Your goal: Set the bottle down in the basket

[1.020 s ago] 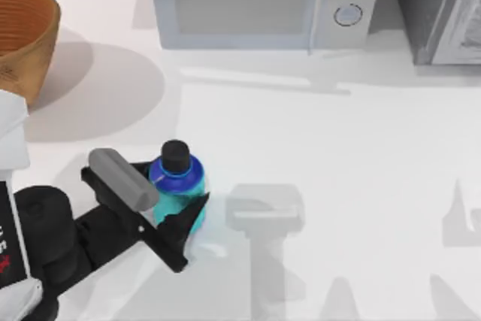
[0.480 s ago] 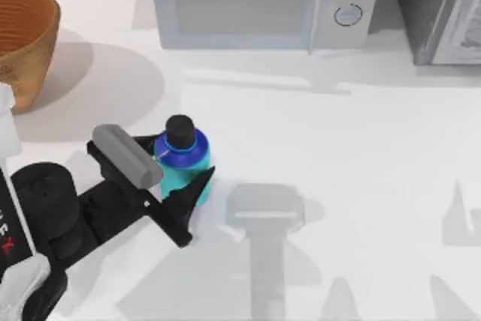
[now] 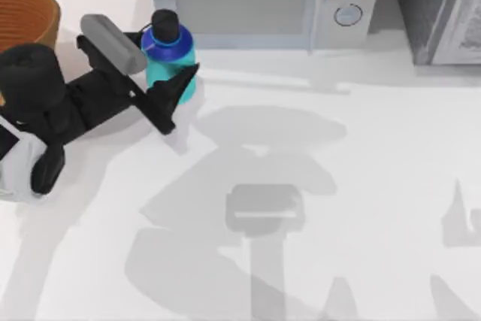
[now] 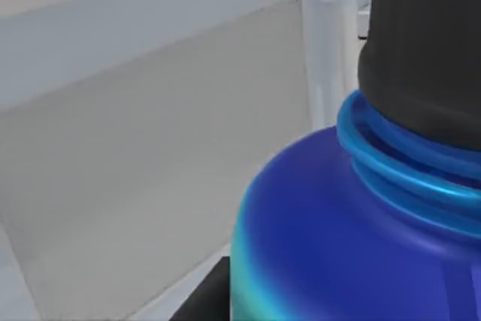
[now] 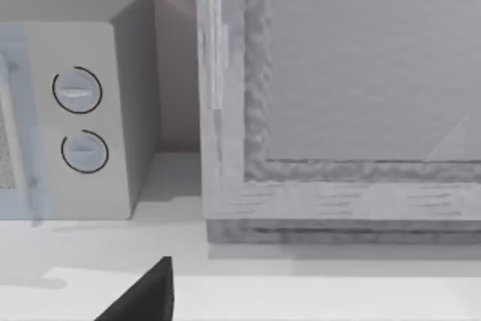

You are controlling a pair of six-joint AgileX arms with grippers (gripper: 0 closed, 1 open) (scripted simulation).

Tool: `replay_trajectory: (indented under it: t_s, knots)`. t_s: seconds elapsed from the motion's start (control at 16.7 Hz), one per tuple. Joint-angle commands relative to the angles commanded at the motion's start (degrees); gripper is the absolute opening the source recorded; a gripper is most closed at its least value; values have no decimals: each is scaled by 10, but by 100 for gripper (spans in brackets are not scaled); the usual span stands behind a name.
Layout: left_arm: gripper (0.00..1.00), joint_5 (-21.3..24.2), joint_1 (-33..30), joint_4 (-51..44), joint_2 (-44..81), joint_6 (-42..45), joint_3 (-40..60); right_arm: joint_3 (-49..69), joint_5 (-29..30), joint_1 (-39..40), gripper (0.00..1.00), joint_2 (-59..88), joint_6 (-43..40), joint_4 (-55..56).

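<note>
The bottle [image 3: 170,58] is held upright in the left gripper [image 3: 154,73], whose jaws are clamped on the teal body from either side; a black fingertip [image 3: 176,89] is seen pressed against the lower part of the body on the near side, w/ the grey cylindrical part of the wrist on the far side. Bottle and gripper are seen at the top view's upper left, in front of the microwave [image 3: 259,1], approx. level w/ the left end of its door. The basket [image 3: 26,9] is seen at the far left edge of the table [image 3: 338,186], well apart from the bottle, w/ the left arm's black body between them; the bottle is thus not yet in the basket. In the left wrist view the blue shoulder, ribbed neck ring and black screw cap of the bottle [image 4: 361,223] are seen close up, w/ the microwave door [image 4: 150,186] behind. In the right wrist view a black fingertip [image 5: 146,295] is seen at the lower edge, w/ the microwave's two dials [image 5: 79,122] and a grey cabinet [image 5: 338,95] beyond; whether the right gripper is open or closed cannot be told.
</note>
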Motion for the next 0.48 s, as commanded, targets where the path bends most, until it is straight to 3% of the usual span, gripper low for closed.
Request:
replay_trajectory:
  t_s: [0.48]
  knots:
    - [0, 167, 168, -364, -12, 83, 310, 0, 0, 0, 100, 0, 0, 0]
